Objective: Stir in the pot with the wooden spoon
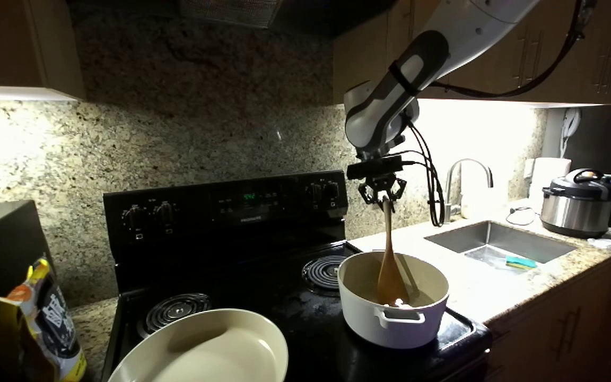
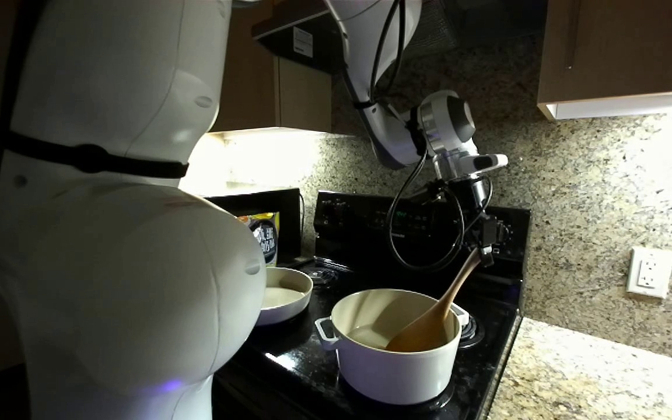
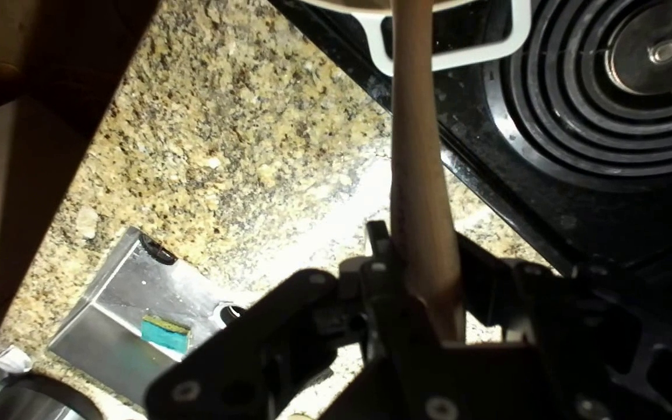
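Observation:
The round cream pot (image 1: 361, 313) with small side handles stands on the black stove in both exterior views (image 2: 391, 376). Its rim and one handle show at the top of the wrist view (image 3: 479, 55). The wooden spoon (image 1: 390, 278) stands in the pot, its broad end down inside and its handle leaning up over the rim in an exterior view (image 2: 429, 326). My gripper (image 1: 385, 201) is above the pot, shut on the upper end of the spoon's handle. In the wrist view, the fingers (image 3: 426, 262) hug the handle (image 3: 416, 134) on both sides. The spoon's tip is partly hidden.
A wide shallow white bowl (image 1: 242, 355) stands on the stove beside the pot. The stove's control panel (image 1: 231, 207) rises behind. A sink (image 1: 496, 239) with a sponge (image 1: 520, 262) and a steel cooker (image 1: 581, 207) are on the counter. A snack bag (image 1: 51, 323) stands at the far side.

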`<state>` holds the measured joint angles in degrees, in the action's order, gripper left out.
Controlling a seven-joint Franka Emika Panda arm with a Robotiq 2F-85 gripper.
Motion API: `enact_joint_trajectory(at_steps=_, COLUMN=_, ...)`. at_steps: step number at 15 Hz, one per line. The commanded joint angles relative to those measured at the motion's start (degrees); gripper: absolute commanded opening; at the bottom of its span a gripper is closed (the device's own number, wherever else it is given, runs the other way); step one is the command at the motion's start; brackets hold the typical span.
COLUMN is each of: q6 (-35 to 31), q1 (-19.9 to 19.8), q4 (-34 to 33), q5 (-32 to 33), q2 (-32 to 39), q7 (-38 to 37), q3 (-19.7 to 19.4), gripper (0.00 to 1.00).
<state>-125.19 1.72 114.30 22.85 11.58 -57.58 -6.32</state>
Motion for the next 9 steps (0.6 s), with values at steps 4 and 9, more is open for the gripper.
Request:
enact_joint_trajectory(at_steps=4, q6=0.3, q1=0.6, q4=1.7, q5=-2.4, q2=0.5, q7=2.3, q3=2.1, gripper=0.07)
enact_joint_trajectory(at_steps=9, q6=1.5, q1=1.9, q4=0.1, q5=-1.3, q2=1.1, q7=4.3, q3=3.3, gripper=0.07)
